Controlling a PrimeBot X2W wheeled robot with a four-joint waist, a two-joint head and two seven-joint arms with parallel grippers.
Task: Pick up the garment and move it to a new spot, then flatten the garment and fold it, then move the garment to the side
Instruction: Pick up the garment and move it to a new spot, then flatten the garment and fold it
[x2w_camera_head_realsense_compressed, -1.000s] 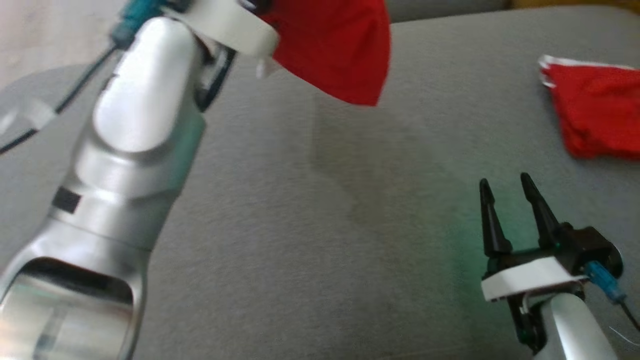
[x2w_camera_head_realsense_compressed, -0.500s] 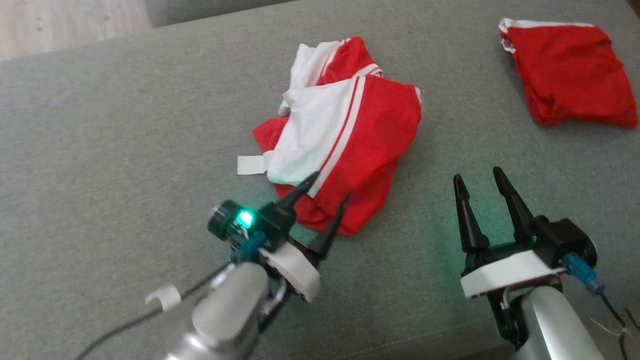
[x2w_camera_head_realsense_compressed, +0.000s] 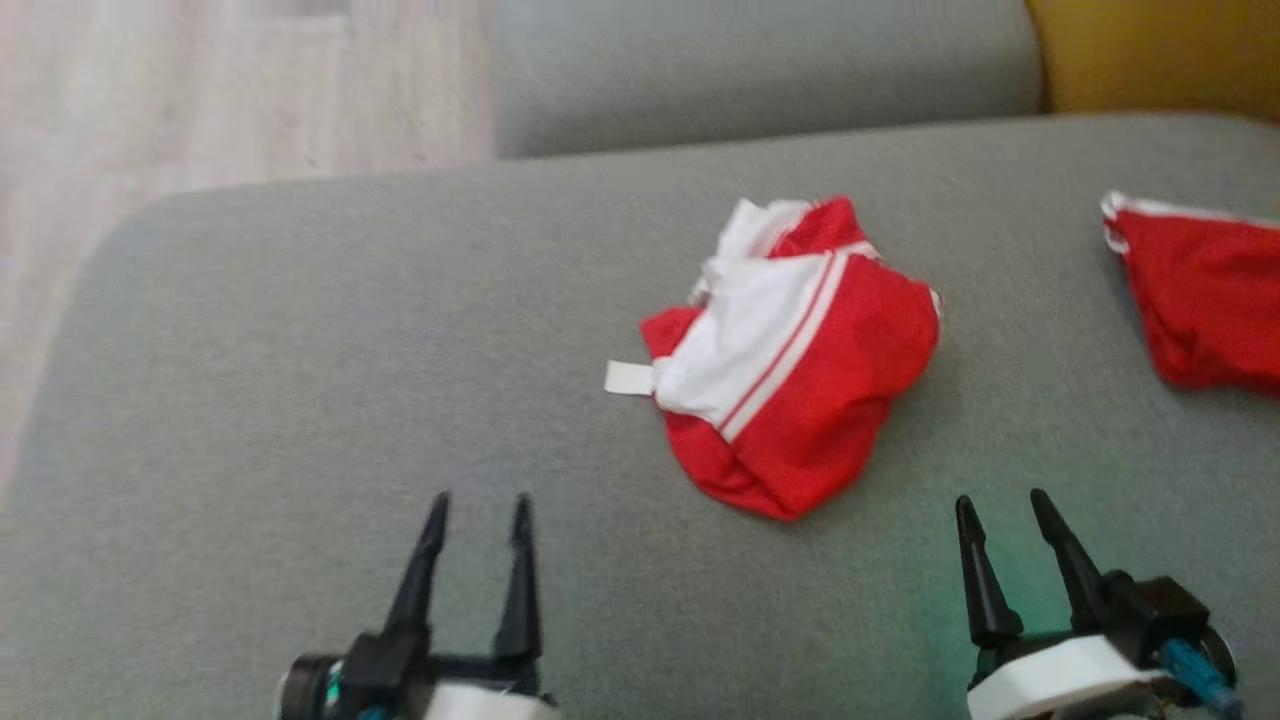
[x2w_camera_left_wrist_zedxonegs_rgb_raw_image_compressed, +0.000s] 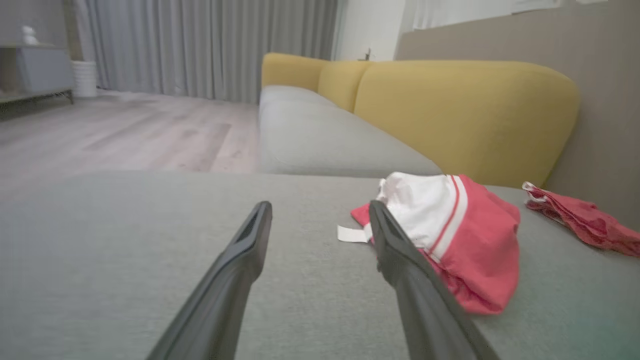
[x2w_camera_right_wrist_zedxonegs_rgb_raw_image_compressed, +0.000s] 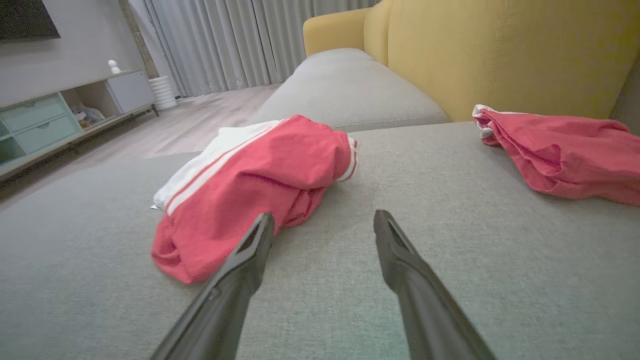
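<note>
Red-and-white crumpled fabric garment (x2w_camera_head_realsense_compressed: 790, 370) lies loose on the grey upholstered sofa seat (x2w_camera_head_realsense_compressed: 300, 400), a little right of centre in the head view. A small white tag (x2w_camera_head_realsense_compressed: 628, 378) sticks out at its left edge.

Change: one second earlier the garment hung in the air from the raised left hand (x2w_camera_head_realsense_compressed: 481, 498). Half a second earlier it was already down, with that hand's spread fingers at its near edge. Now the left hand sits low at the lower left, well apart from the garment. The head camera shifted between frames. The right hand (x2w_camera_head_realsense_compressed: 1001, 497) keeps the same pose at the lower right.

Surface: grey woven fabric, flat. A plain red folded cloth (x2w_camera_head_realsense_compressed: 1200, 300) lies at the right edge, well apart from the garment.

Room: a second grey seat cushion (x2w_camera_head_realsense_compressed: 760, 80) beyond, a mustard-yellow backrest (x2w_camera_head_realsense_compressed: 1150, 50), and a pale wood-plank floor (x2w_camera_head_realsense_compressed: 200, 100). The wrist views add grey curtains (x2w_camera_left_wrist_zedxonegs_rgb_raw_image_compressed: 200, 45) and a low cabinet (x2w_camera_right_wrist_zedxonegs_rgb_raw_image_compressed: 50, 125).

Hands: the left hand's fingers are spread wide, with nothing between them. The right hand is likewise wide and empty, near the garment's front edge but apart from it.
</note>
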